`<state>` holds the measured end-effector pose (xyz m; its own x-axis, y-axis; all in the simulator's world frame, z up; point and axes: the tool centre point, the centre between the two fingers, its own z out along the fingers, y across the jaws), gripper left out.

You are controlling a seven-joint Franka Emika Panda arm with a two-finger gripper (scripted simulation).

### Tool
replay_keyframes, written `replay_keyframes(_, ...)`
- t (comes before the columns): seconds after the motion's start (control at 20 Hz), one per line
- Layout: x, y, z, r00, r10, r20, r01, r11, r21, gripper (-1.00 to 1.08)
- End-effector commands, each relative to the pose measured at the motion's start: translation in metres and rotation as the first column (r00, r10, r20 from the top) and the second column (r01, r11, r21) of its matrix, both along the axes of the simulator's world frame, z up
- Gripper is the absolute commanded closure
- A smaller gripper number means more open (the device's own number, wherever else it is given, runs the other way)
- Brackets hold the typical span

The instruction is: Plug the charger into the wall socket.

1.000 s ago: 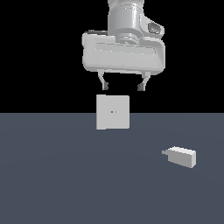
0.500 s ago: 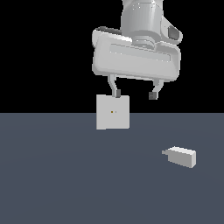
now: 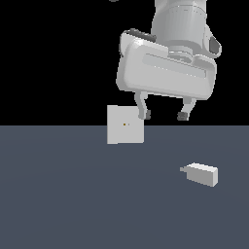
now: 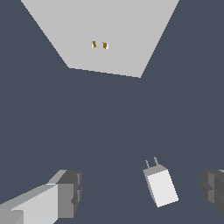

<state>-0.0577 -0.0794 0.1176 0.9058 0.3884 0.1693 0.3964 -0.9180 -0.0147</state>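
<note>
Two fingers of the gripper (image 3: 163,115) hang spread apart and empty, up above the grey floor (image 3: 73,194). Charger (image 3: 201,174) lies flat on the exterior view's right — well apart from the upright wall socket (image 3: 125,124).

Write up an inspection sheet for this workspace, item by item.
Surface: flat dark grey floor, bare apart from the job's things.
Charger: small white charger lying on the floor, prongs toward the wall socket, ungrasped.
Wall socket: upright white wall socket, two small yellowish slots at its centre in the wrist view, nothing plugged in.
Clutter: nothing seen.
End effector: end effector open, empty, raised above the floor between socket and charger.
Cables: nothing seen.
Surroundings: plain black background.
</note>
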Motion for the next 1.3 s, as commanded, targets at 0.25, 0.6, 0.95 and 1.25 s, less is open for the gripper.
replay_keyframes(0.25, -0.009, -0.018, -0.016, 0.995, 0.090, 0.031, -0.090, 0.996, 0.010, -0.92)
replay_keyframes(0.6, -0.015, -0.035, -0.032, 0.983, 0.172, 0.060, -0.174, 0.985, 0.018, -0.92)
replay_keyframes(0.95, -0.018, -0.049, -0.045, 0.967, 0.240, 0.084, -0.242, 0.970, 0.023, -0.92)
replay_keyframes(1.25, -0.019, -0.057, -0.053, 0.956, 0.276, 0.096, -0.280, 0.960, 0.026, -0.92)
